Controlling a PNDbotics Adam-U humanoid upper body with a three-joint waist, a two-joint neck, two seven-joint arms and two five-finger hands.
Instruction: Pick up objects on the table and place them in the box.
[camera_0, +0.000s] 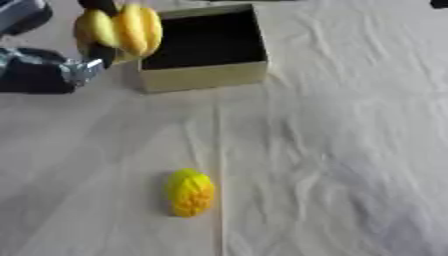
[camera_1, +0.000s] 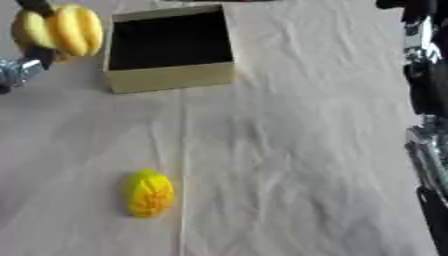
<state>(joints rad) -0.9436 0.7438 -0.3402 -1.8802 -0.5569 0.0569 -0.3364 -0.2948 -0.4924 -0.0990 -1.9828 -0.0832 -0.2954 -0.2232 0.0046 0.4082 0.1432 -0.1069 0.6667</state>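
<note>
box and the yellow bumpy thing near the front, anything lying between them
Nothing: between the box and the yellow bumpy object only bare creased white cloth shows, in both eye views.

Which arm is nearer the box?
Left. The left hand holds a puffy yellow lobed object right beside the box; the right arm hangs far off, at the view's right edge.

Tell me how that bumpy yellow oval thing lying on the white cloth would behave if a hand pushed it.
The bumpy yellow oval object looks rounded, so it would probably roll sideways rather than slide. Its ridged surface may give fingers some purchase. The wrinkled white cloth under it could bunch and slow it.
</note>
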